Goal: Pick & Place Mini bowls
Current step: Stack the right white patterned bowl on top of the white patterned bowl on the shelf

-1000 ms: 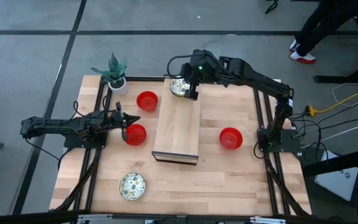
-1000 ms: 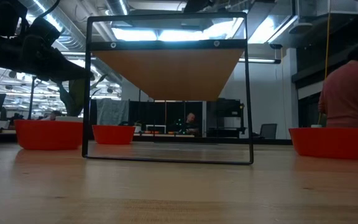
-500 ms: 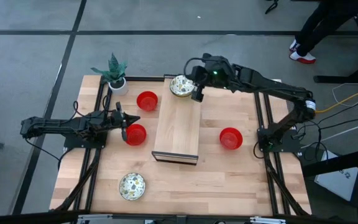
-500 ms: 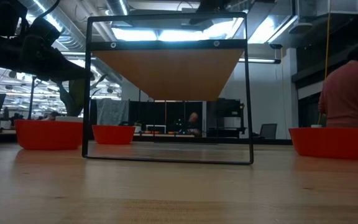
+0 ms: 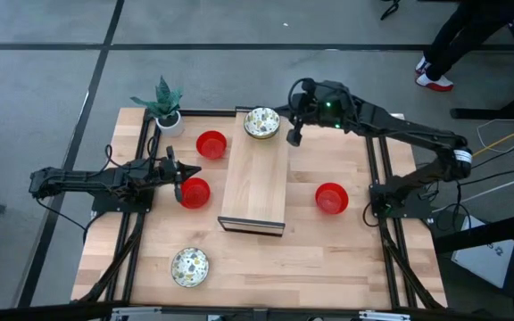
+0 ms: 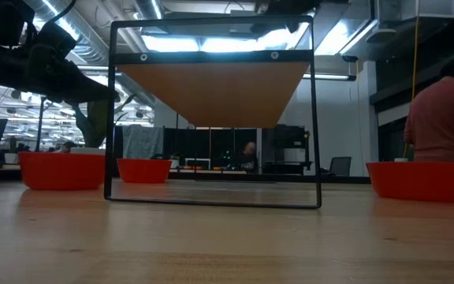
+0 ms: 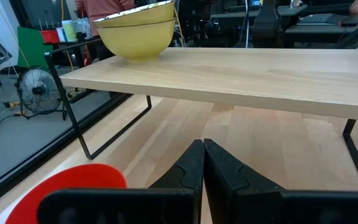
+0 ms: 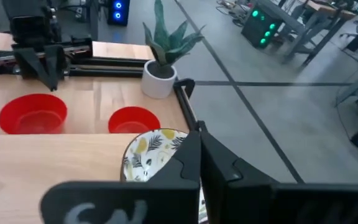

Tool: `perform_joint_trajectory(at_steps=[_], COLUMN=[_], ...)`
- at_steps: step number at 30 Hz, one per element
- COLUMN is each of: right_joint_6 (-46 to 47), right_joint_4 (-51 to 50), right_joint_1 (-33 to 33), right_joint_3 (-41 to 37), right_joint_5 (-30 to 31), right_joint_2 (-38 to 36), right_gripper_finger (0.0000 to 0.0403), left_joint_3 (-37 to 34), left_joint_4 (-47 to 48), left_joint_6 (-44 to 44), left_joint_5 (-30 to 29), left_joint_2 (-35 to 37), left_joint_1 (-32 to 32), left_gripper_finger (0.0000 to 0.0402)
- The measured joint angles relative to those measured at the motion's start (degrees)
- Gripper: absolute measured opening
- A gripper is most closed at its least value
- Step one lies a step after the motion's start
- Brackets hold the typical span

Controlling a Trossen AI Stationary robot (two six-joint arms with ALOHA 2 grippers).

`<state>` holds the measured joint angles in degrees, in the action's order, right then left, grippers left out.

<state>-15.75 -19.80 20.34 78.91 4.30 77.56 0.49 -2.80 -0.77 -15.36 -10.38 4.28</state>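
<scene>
A cream patterned mini bowl (image 5: 261, 123) sits on the far end of a raised wooden platform (image 5: 255, 183); the left wrist view shows it as two stacked bowls (image 7: 138, 34). My right gripper (image 5: 294, 136) is shut and hangs just to the right of it, apart from it; the bowl also shows in the right wrist view (image 8: 151, 155). Three red bowls rest on the table (image 5: 211, 144) (image 5: 194, 193) (image 5: 331, 198). Another patterned bowl (image 5: 189, 266) stands near the near edge. My left gripper (image 5: 178, 185) is shut beside the middle red bowl (image 7: 73, 186).
A small white pot with a green plant (image 5: 164, 105) stands at the far left corner. The platform stands on thin black legs (image 6: 315, 118) in the table's middle. A person (image 6: 446, 118) stands beyond the table's right side. Bare wood lies near the near right corner.
My right gripper has drawn away from the patterned bowl on the platform, toward the table's right edge. The bowl has stayed on the platform's far end. My left arm has kept still.
</scene>
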Motion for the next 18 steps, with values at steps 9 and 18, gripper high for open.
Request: perform_joint_trajectory(at_steps=[9, 18], right_joint_6=[1.5, 3.8], right_joint_4=[7.2, 19.7], right_joint_1=[3.6, 7.5], right_joint_3=[-7.5, -16.5], right_joint_5=[-4.6, -13.2], right_joint_2=[-1.9, -2.2], right_gripper_finger=[0.0, 0.0], left_joint_3=[0.0, 0.0], left_joint_4=[0.0, 0.0], left_joint_6=[0.0, 0.0], left_joint_5=[0.0, 0.0], left_joint_2=[0.0, 0.0], left_joint_1=[0.0, 0.0], left_gripper_finger=[0.0004, 0.0004])
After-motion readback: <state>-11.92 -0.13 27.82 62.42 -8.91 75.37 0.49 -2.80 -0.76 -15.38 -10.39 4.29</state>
